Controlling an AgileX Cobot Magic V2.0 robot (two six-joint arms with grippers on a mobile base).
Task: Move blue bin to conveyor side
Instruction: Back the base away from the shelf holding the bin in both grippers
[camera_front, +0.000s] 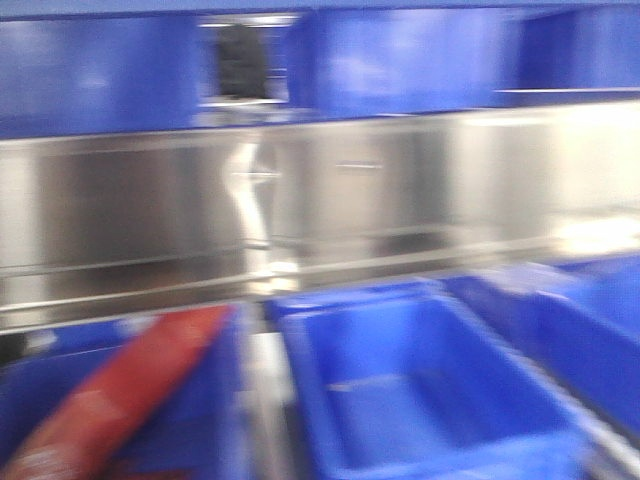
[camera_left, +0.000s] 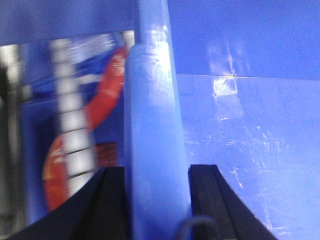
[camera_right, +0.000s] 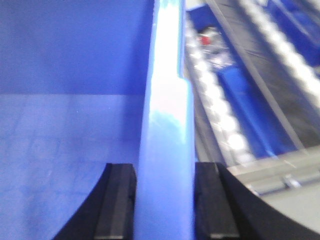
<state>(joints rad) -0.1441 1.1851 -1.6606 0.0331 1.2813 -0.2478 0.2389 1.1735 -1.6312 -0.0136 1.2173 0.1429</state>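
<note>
The blue bin (camera_front: 420, 380) shows only as a strip along the top edge of the blurred front view. In the left wrist view my left gripper (camera_left: 157, 172) has its black fingers (camera_left: 112, 200) pressed against both sides of the bin's thick rim (camera_left: 152, 115), with the scratched inner wall (camera_left: 250, 150) to the right. In the right wrist view my right gripper (camera_right: 165, 170) is clamped the same way on the opposite rim (camera_right: 167, 100), with the bin's inside (camera_right: 65, 150) to the left. Neither gripper shows in the front view. I cannot make out the dark conveyor belt.
A stainless-steel rack (camera_front: 320, 210) runs across behind the bin, with more blue bins (camera_front: 400, 60) above it. A neighbouring bin holds a red object (camera_front: 120, 390) on the left; another blue bin (camera_front: 590, 340) is on the right. Shiny rollers (camera_right: 220, 105) run beside the right rim.
</note>
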